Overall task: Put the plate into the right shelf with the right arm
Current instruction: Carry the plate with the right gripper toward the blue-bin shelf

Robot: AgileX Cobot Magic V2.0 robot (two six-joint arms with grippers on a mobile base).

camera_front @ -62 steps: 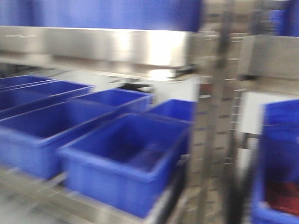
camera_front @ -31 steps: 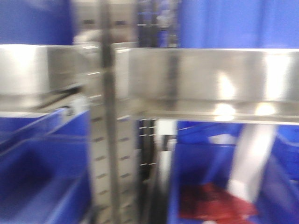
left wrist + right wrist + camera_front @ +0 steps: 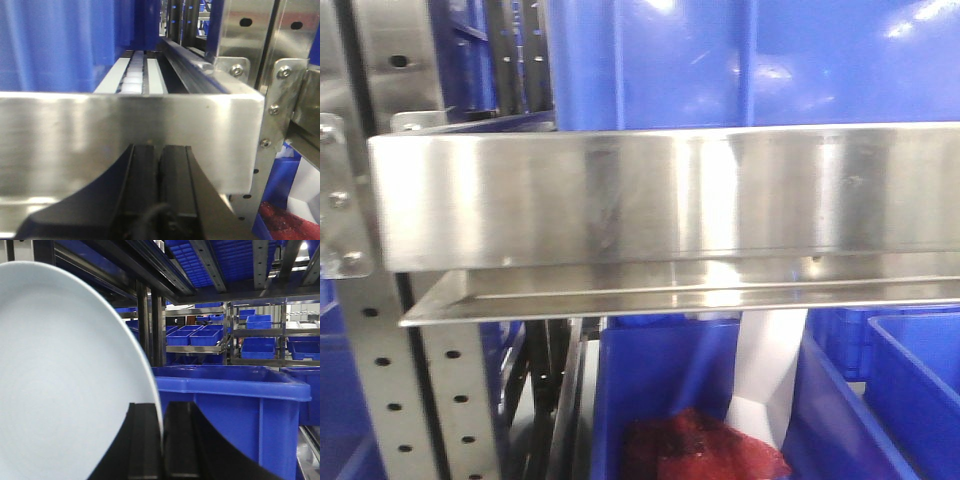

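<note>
In the right wrist view the plain white plate [image 3: 65, 380] stands on edge and fills the left half. My right gripper [image 3: 161, 412] is shut on its rim, one black finger on each side. Just beyond the fingers sits a deep blue bin [image 3: 235, 390]. The right shelf shows in the front view as a wide shiny steel rail [image 3: 660, 195] with a perforated upright [image 3: 415, 400] at its left. My left gripper [image 3: 161, 152] is shut on nothing, its black fingers pressed together close in front of a steel rail [image 3: 125, 130]. Neither arm shows in the front view.
Blue bins [image 3: 740, 60] stand above the rail and more sit below it [image 3: 910, 380]. One lower bin holds something red [image 3: 695, 450] and a white slanted piece [image 3: 770, 365]. Dark rails [image 3: 165, 265] run overhead in the right wrist view, with far racks of blue bins [image 3: 197, 335].
The front view has swept rightwards from a row of open blue bins, past the perforated upright, to the steel rail. The blur has gone and the picture is now steady.
</note>
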